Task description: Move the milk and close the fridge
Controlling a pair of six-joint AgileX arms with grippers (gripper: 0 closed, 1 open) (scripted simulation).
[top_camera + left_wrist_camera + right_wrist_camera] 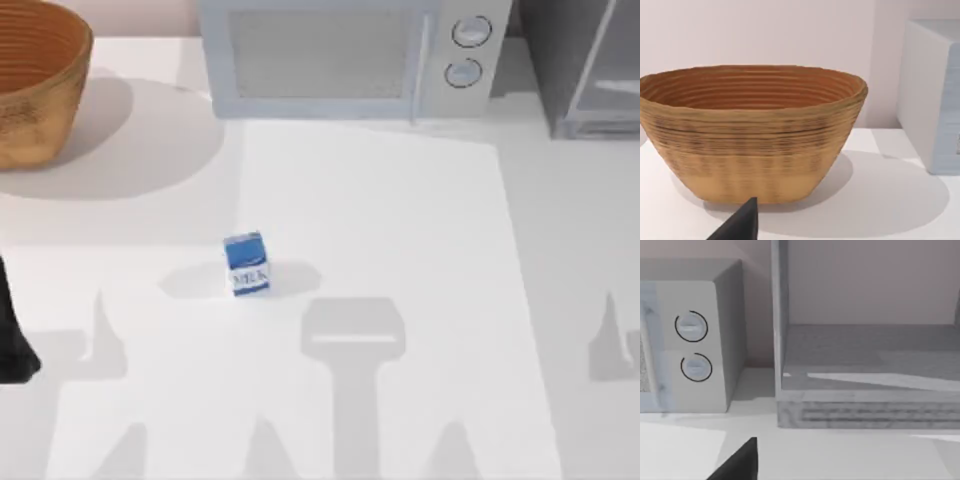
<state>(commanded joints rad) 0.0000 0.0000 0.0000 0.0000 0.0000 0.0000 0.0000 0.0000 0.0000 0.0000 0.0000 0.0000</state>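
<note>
A: Progress?
B: None, I'd say. Milk carton [247, 263] stands alone mid-table, well short of the fridge [585, 70] at the far right, whose compartment is open.
A: Orientation?
B: Upright, long axis vertical, "MILK" label facing the near edge.
A: Fingers?
B: Can't tell, either gripper.

The basket [750, 135] looks woven, ribbed in coarse rings, matt tan outside and warmer brown within. The bench [400, 220] is smooth, matt white. The milk [247, 264] seems printed card, blue and faintly glossy. The microwave [700, 340] has a smooth pale shell, likely plastic. The fridge [865, 410] shows speckled grey, matt faces.
</note>
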